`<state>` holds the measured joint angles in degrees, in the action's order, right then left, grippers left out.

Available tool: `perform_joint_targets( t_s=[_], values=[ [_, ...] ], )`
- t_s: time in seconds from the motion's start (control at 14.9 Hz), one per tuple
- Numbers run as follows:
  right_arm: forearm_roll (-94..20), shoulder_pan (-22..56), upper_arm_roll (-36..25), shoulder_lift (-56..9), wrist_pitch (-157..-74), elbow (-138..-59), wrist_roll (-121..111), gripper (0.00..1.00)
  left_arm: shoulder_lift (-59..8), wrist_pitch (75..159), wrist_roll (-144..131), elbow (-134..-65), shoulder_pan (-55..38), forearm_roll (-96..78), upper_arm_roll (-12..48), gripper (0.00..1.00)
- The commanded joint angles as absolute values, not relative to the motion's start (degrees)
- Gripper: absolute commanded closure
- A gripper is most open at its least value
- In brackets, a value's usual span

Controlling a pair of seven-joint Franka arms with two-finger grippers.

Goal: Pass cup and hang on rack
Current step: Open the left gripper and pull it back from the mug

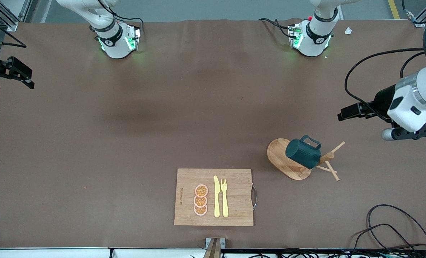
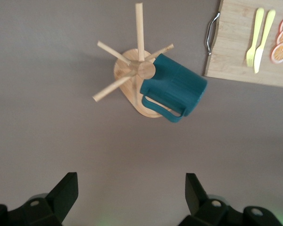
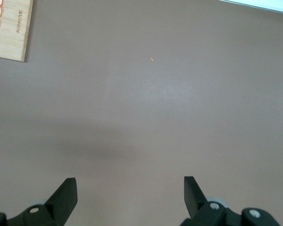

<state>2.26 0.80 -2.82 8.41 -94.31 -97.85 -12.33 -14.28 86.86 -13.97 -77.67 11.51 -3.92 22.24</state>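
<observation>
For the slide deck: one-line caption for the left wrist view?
Open left gripper over bare table, looking down at the teal cup hung on the wooden rack.

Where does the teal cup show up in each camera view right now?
Front view: the cup hangs on the rack, toward the left arm's end of the table.
Left wrist view: cup mid-frame, beside the rack's post.
Right wrist view: not in it.
Shared landmark: the bamboo cutting board.
</observation>
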Motion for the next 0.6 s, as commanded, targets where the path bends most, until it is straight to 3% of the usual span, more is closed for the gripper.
perform_joint_targets(
  t_s=[0.0,0.27,0.54],
  values=[
    [3.0,0.9,-2.9,8.5,-93.8,-97.3,-12.8,0.0,-12.7,86.5,-9.8,-76.5,12.2,-0.7,22.5,0.0],
    [3.0,0.9,-2.9,8.5,-93.8,-97.2,-12.8,0.0,-7.4,86.1,-8.2,-77.1,11.4,1.0,21.6,0.0],
    [2.9,0.8,-2.9,8.4,-93.8,-97.2,-12.8,0.0,-4.1,85.6,-6.3,-79.3,0.4,0.9,9.0,0.0]
  ],
)
